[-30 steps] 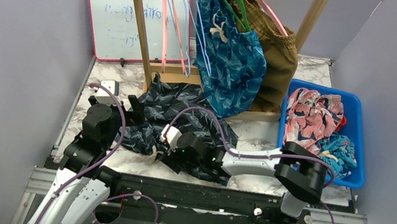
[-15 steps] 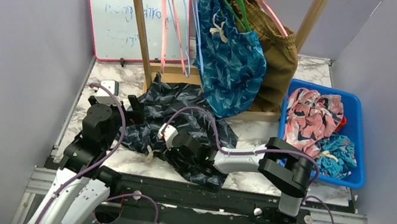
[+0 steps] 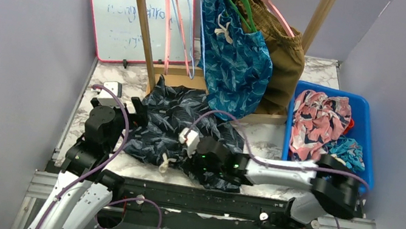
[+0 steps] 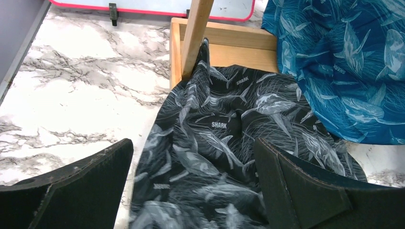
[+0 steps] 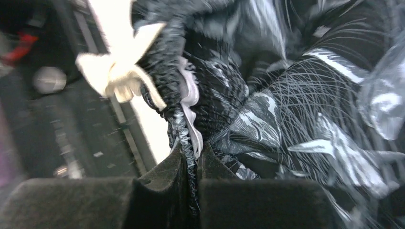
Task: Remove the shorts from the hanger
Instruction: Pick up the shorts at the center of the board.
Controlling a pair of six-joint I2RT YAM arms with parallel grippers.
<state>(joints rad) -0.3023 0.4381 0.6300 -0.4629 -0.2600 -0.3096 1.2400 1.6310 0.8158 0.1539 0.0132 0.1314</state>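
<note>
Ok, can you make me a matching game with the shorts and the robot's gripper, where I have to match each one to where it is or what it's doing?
Things:
1. black shark shorts
2. blue shark shorts
3. pink patterned shorts
4. left gripper

Places or states:
A. in the blue bin
B. wide open
C. hanging on the green hanger
D. lying on the table, pinched by the right gripper

Right pairs: 1-D, 2-C, 3-A, 4-B
</note>
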